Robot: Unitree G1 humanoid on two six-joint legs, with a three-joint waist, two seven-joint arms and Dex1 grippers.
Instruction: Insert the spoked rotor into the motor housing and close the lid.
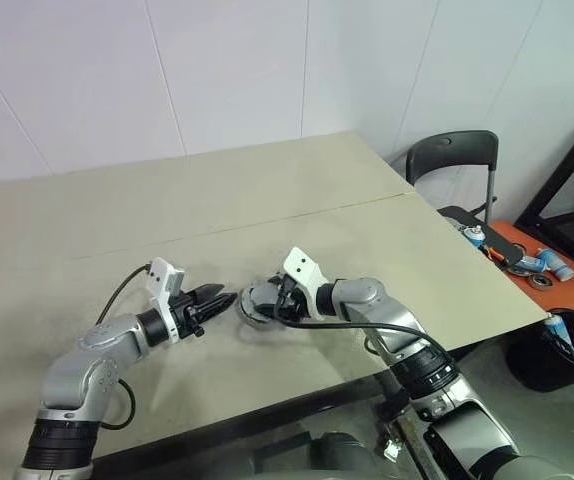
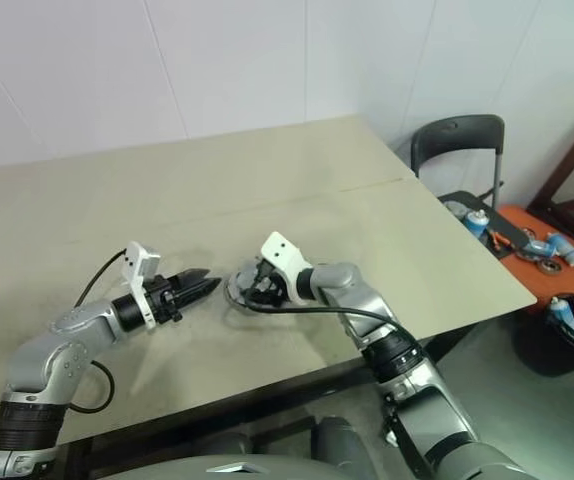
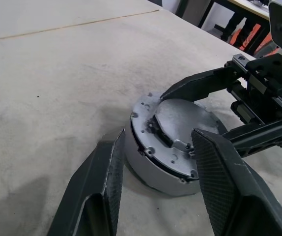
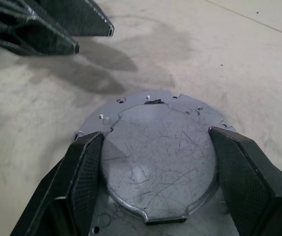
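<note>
The motor housing (image 3: 151,172), a round silver-grey shell with a holed flange (image 4: 131,101), sits on the table near its front middle. The lid (image 4: 158,157), a scratched grey disc, lies tilted on top of it, one side raised (image 3: 185,120). My right gripper (image 1: 267,300) reaches in from the right and is shut on the lid, one black finger (image 4: 87,167) against each side of its rim. My left gripper (image 1: 229,298) stands open just left of the housing, pointing at it without touching. The spoked rotor is hidden; a dark sliver (image 3: 153,129) shows in the gap under the lid.
The beige table (image 1: 217,200) has a seam running across it, and its right edge is close behind my right arm. Beyond that edge stand a dark chair (image 1: 452,160), an orange surface with bottles and tools (image 1: 547,265), and a black bin (image 1: 557,350).
</note>
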